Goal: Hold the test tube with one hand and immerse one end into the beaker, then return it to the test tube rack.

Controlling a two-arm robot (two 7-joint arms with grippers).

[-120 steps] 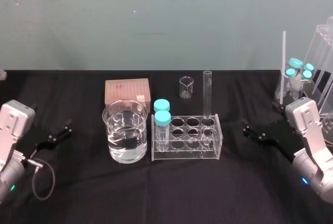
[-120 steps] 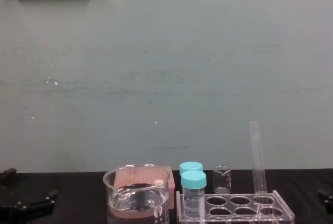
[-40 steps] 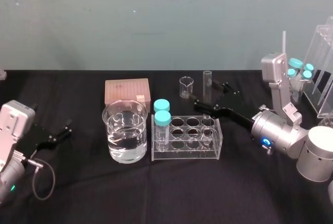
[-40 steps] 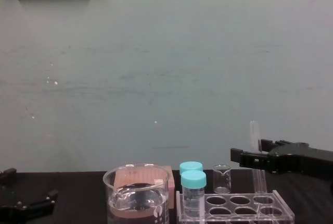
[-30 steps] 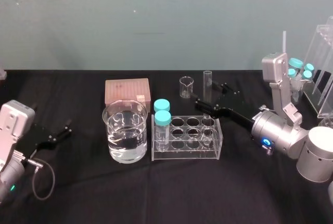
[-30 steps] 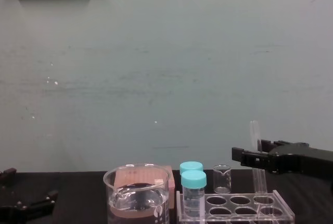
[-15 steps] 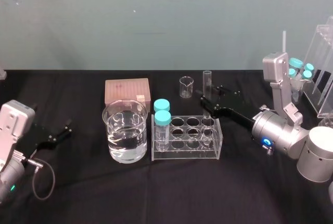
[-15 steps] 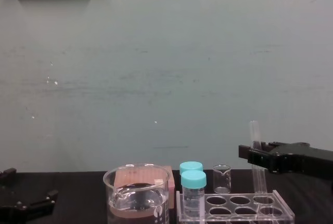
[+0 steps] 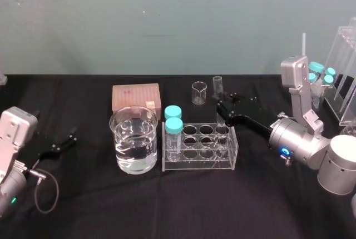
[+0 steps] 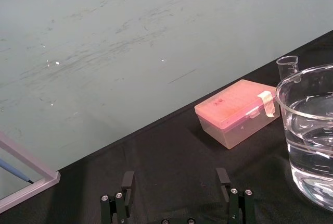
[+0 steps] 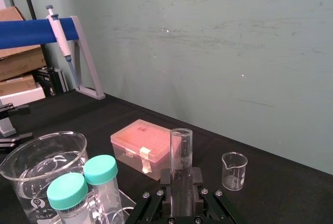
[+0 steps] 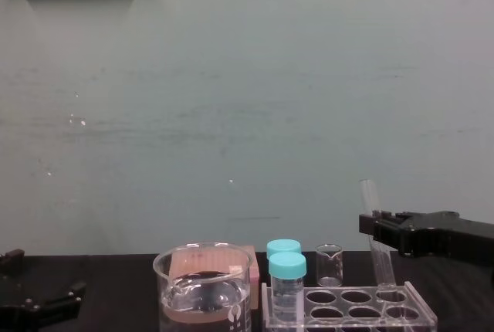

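Right gripper [image 9: 221,107] clamps the tilted test tube [image 9: 217,86] around mid-length, thin glass that is likely light, slippery and fragile; left gripper [image 10: 175,178] rests parked, spread wide.

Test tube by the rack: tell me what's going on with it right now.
The right tool is clamped on the test tube about halfway up. The tube leans slightly, and its lower end appears to sit in the back right hole of the test tube rack, so it is not yet lifted out. The beaker, part full of clear liquid, stands to the rack's left, untouched. The left tool rests open far to the left, idle.
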